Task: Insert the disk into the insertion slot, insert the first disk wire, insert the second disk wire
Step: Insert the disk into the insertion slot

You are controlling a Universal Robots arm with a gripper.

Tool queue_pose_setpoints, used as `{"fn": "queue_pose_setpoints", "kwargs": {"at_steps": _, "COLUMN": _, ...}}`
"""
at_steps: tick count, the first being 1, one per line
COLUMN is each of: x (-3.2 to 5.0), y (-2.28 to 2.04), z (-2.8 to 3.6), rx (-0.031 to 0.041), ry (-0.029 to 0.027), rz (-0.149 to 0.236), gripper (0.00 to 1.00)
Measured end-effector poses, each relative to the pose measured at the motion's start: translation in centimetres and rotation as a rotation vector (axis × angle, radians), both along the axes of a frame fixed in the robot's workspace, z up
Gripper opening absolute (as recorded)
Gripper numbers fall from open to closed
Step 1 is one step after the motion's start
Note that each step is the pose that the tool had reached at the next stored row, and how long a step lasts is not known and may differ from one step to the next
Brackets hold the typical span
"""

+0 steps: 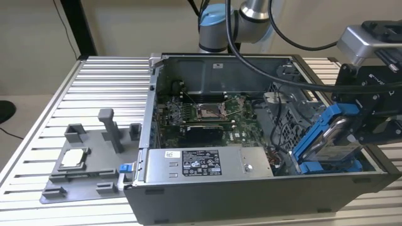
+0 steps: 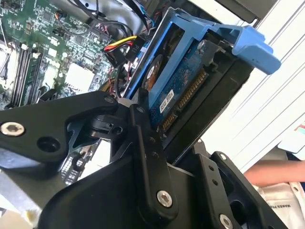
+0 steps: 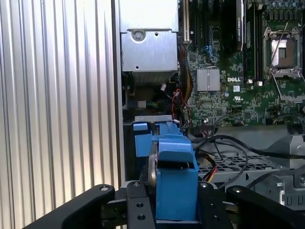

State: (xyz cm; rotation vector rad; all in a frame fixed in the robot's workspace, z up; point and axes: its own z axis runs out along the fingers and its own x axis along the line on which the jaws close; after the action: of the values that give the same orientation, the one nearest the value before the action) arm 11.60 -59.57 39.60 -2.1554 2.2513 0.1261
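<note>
In the exterior view, an open computer case [image 1: 264, 197] lay on the ribbed metal tabletop [image 1: 100, 84]. The pincer [image 1: 359, 127] hung over the case's corner on the exterior view's right, pinching the disk [image 1: 333, 136]. The disk sat in its blue carrier and stood tilted, its lower end down by the blue rails of the insertion slot [image 1: 312, 168]. Whether it touched them could not be told. The grey power-supply box [image 1: 201, 165] lay along the near wall of the case, the motherboard [image 1: 207, 113] behind it. A grey fixture [image 1: 88, 160] stood on the tabletop, right beside the case on the exterior view's left.

In the second wrist view, the black fingers [image 2: 147, 157] were pressed against the disk [image 2: 176, 90] from both sides. The disk showed its blue circuit-board face, and the carrier's blue tab [image 2: 252, 45] stuck out beyond it. Red, yellow and black wires [image 2: 119, 45] lay just beside the disk. A person's arm [image 2: 276, 171] was near the frame's edge.

In the first wrist view, the disk [image 3: 174, 176] was seen edge-on, clamped between the fingers [image 3: 138, 210]. Beyond it lay the power-supply box [image 3: 147, 52] and the motherboard [image 3: 238, 71].
</note>
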Motion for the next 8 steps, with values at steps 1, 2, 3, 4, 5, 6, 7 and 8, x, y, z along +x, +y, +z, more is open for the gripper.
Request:
{"fn": "queue_pose_setpoints", "kwargs": {"at_steps": 1, "x": 0.00, "y": 0.00, "z": 0.00, "rx": 0.0000, "ry": 0.0000, "rz": 0.000, "gripper": 0.00}}
{"fn": "queue_pose_setpoints", "kwargs": {"at_steps": 2, "x": 0.00, "y": 0.00, "z": 0.00, "rx": 0.0001, "ry": 0.0000, "rz": 0.000, "gripper": 0.00}}
{"fn": "queue_pose_setpoints", "kwargs": {"at_steps": 3, "x": 0.00, "y": 0.00, "z": 0.00, "rx": 0.0003, "ry": 0.0000, "rz": 0.000, "gripper": 0.00}}
{"fn": "queue_pose_setpoints", "kwargs": {"at_steps": 4, "x": 0.00, "y": 0.00, "z": 0.00, "rx": 0.0004, "ry": 0.0000, "rz": 0.000, "gripper": 0.00}}
{"fn": "queue_pose_setpoints", "kwargs": {"at_steps": 5, "x": 0.00, "y": 0.00, "z": 0.00, "rx": 0.0004, "ry": 0.0000, "rz": 0.000, "gripper": 0.00}}
{"fn": "queue_pose_setpoints", "kwargs": {"at_steps": 6, "x": 0.00, "y": -0.01, "z": 0.00, "rx": 0.0005, "ry": 0.0001, "rz": 0.000, "gripper": 0.00}}
{"fn": "queue_pose_setpoints", "kwargs": {"at_steps": 7, "x": 0.00, "y": -0.01, "z": 0.00, "rx": 0.0006, "ry": 0.0001, "rz": 0.000, "gripper": 0.00}}
{"fn": "queue_pose_setpoints", "kwargs": {"at_steps": 8, "x": -0.01, "y": -0.02, "z": 0.01, "rx": 0.0004, "ry": 0.0002, "rz": 0.000, "gripper": 1.00}}
